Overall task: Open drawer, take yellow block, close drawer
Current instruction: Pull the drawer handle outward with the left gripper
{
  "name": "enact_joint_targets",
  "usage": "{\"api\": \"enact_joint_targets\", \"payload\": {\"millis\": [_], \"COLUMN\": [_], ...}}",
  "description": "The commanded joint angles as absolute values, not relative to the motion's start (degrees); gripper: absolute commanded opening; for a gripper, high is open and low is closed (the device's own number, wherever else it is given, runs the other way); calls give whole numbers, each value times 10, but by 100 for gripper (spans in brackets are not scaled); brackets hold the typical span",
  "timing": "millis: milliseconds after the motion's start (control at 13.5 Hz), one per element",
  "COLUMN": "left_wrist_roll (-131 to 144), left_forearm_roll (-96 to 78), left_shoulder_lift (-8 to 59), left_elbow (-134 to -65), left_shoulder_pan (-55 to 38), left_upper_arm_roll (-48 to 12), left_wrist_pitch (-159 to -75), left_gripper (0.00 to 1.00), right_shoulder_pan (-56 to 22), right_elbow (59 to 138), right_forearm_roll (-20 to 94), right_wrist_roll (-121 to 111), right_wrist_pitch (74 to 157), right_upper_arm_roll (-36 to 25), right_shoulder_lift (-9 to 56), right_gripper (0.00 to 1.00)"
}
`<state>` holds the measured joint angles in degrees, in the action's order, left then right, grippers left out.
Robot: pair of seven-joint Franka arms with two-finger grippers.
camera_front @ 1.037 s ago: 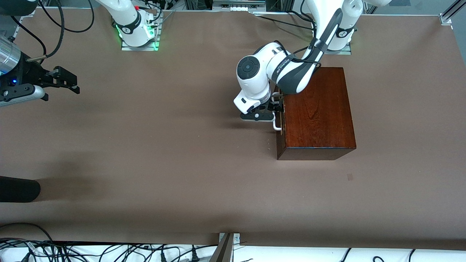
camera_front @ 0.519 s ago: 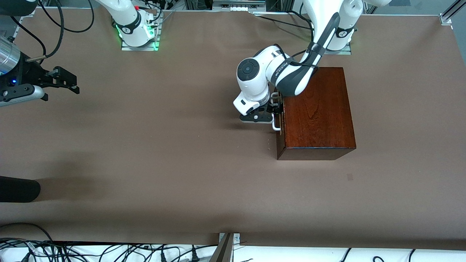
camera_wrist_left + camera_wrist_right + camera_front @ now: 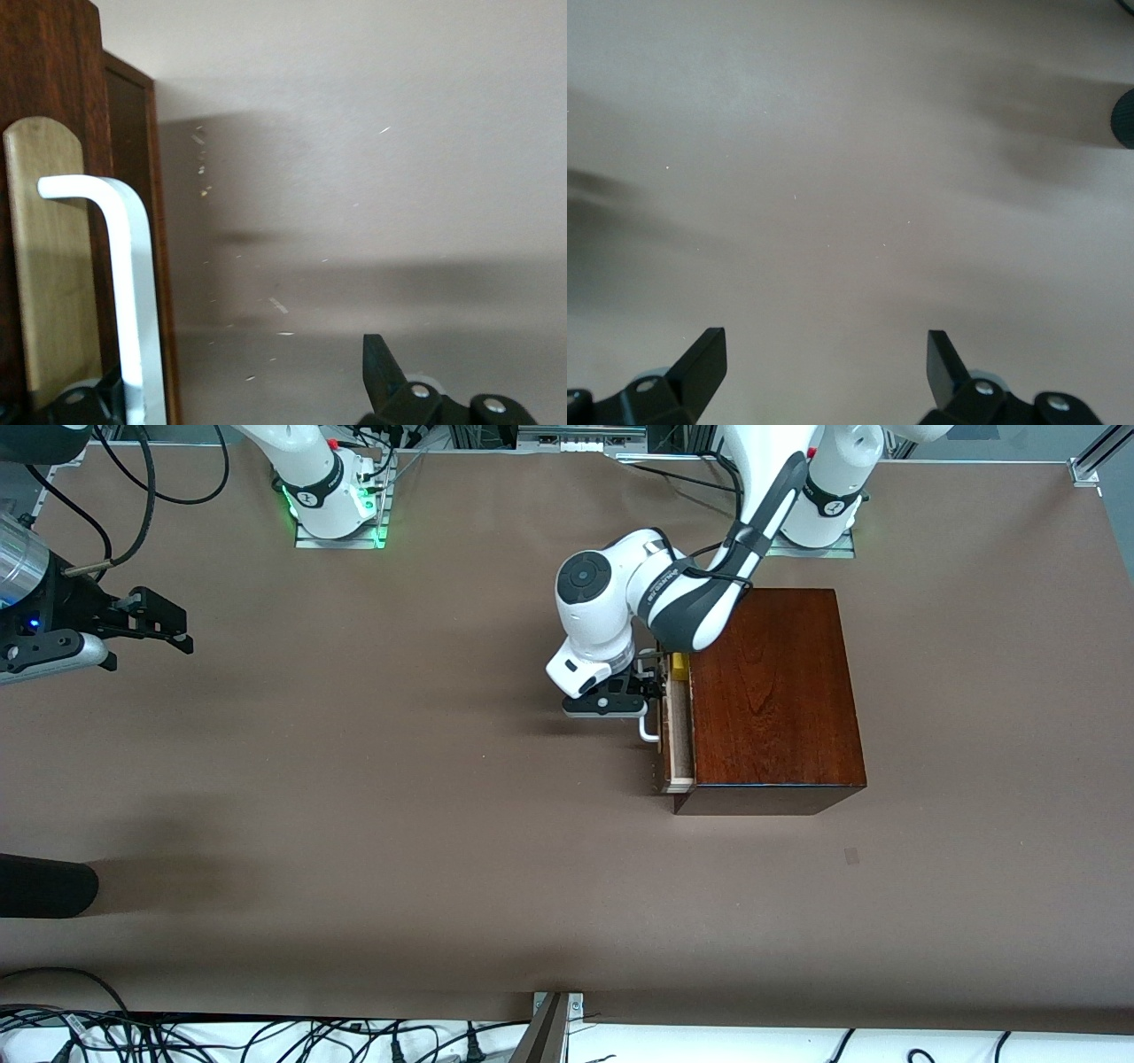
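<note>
The mahogany box (image 3: pixel 771 691) stands near the left arm's base. Its drawer (image 3: pixel 679 735) is pulled out a little, showing a strip of pale tray. The yellow block (image 3: pixel 679 662) shows in the open strip, at the end farther from the front camera. My left gripper (image 3: pixel 651 682) is open at the white handle (image 3: pixel 649 731), one finger hooked between the bar and the drawer front. In the left wrist view the handle (image 3: pixel 133 283) crosses the dark front (image 3: pixel 44 71), and the left gripper (image 3: pixel 244 372) has its free fingertip (image 3: pixel 376 354) clear of it. My right gripper (image 3: pixel 168 624) waits open over bare table (image 3: pixel 824 341).
A dark rounded object (image 3: pixel 44 886) lies at the table edge at the right arm's end, nearer the front camera. Cables (image 3: pixel 221 1036) run along the front edge. Brown table cover (image 3: pixel 399 779) spreads between the box and the right gripper.
My left gripper has moved away from the box toward the right arm's end, drawing the handle and drawer out. The pale tray and the yellow block have come into sight. The right arm has not moved.
</note>
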<state>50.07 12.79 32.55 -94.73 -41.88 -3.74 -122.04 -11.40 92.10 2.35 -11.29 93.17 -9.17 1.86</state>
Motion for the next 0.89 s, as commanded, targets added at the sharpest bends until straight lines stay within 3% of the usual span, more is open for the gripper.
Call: {"api": "enact_joint_targets", "payload": {"millis": [0, 815], "left_wrist_roll": [517, 520], "left_forearm_roll": [98, 43], "left_shoulder_lift": [378, 389], "left_elbow": [-876, -813], "left_shoulder_pan": [-429, -427], "left_upper_arm_roll": [-44, -43], "left_wrist_pitch": [-1242, -1217], "left_gripper": [100, 100], "right_shoulder_pan": [-110, -110], "right_elbow": [911, 910], "right_forearm_roll": [27, 10], "right_wrist_roll": [-116, -113], "right_wrist_pitch": [923, 930], "right_upper_arm_roll": [-91, -92], "right_shoulder_lift": [22, 27], "right_gripper": [100, 100]}}
